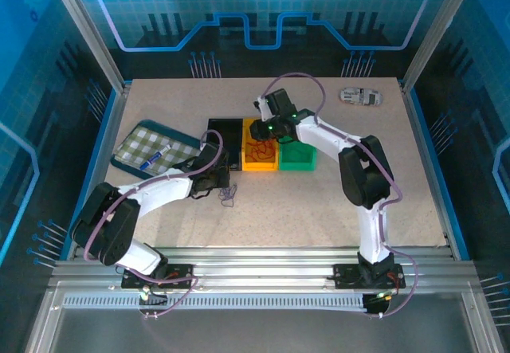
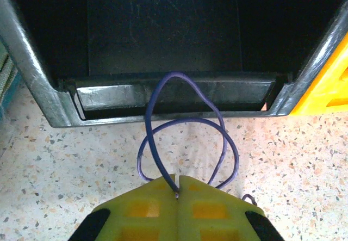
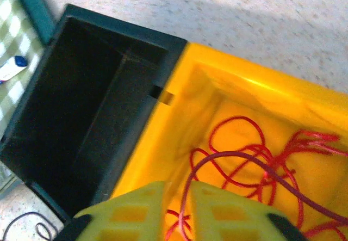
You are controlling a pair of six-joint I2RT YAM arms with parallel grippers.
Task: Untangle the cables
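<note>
A thin blue cable point(image 2: 187, 137) loops on the table in front of the black bin point(image 2: 163, 97). My left gripper point(image 2: 178, 191) is shut on one strand of it, and from above the left gripper point(image 1: 213, 179) sits beside the blue tangle point(image 1: 229, 194). A red cable point(image 3: 255, 154) lies bunched inside the yellow bin point(image 3: 228, 83). My right gripper point(image 3: 178, 192) hangs over that bin with its jaws slightly apart. A darker red strand runs up through the gap without being pinched. From above, the right gripper point(image 1: 269, 128) is over the yellow bin point(image 1: 259, 164).
Black, yellow and green point(image 1: 296, 158) bins stand in a row mid-table. A checkered tray point(image 1: 147, 147) holding a pen lies at the left. A small toy car point(image 1: 360, 96) is at the back right. The black bin point(image 3: 125, 26) has nothing in it.
</note>
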